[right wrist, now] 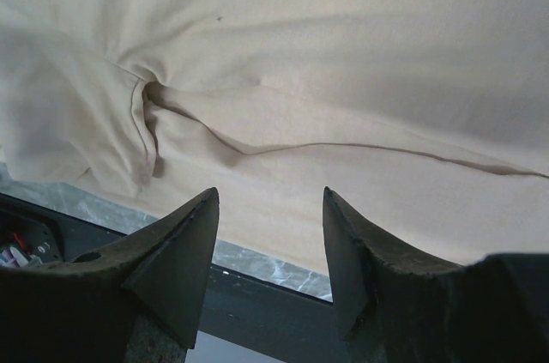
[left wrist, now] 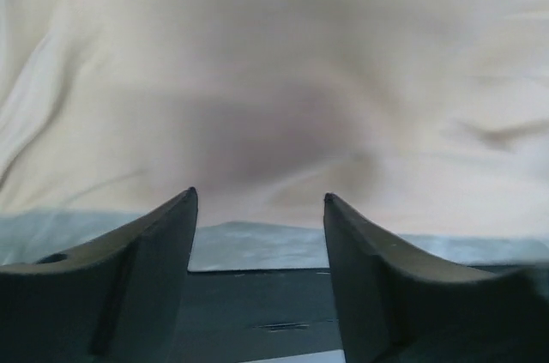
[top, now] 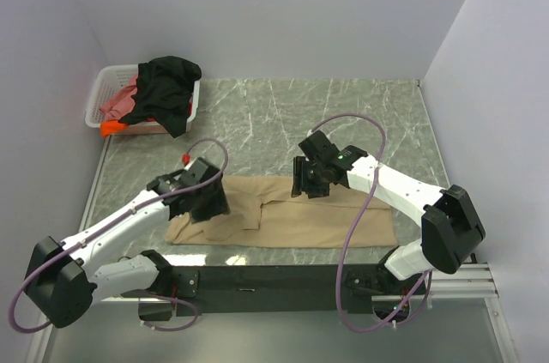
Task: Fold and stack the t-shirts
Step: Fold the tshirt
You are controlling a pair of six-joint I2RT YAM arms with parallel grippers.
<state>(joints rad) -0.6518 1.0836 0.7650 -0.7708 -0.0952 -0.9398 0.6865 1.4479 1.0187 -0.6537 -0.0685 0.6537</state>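
Top external view showed the grey marbled surface (top: 343, 114) filling the middle of the scene, walled in on three sides. The tan t-shirt (top: 317, 221) lay spread along its near edge, flat across the right half and bunched into folds toward the left. At the far left corner stood a white lattice basket (top: 97, 93). A black t-shirt (top: 167, 88) was draped over its right rim and hung down onto the surface. A pink-red t-shirt (top: 120, 104) lay inside the basket, and an orange t-shirt (top: 111, 128) showed at its near edge.

The left end effector (top: 208, 202) was over the bunched left end of the tan t-shirt. Its wrist view showed the fingers (left wrist: 129, 260) parted fairly wide with nothing between them, the cloth just beyond their tips. The right end effector (top: 307, 178) was above the shirt's far edge, right of the middle. In its wrist view the fingers (right wrist: 171, 260) also stood apart and held nothing, with a creased fold of tan cloth below.
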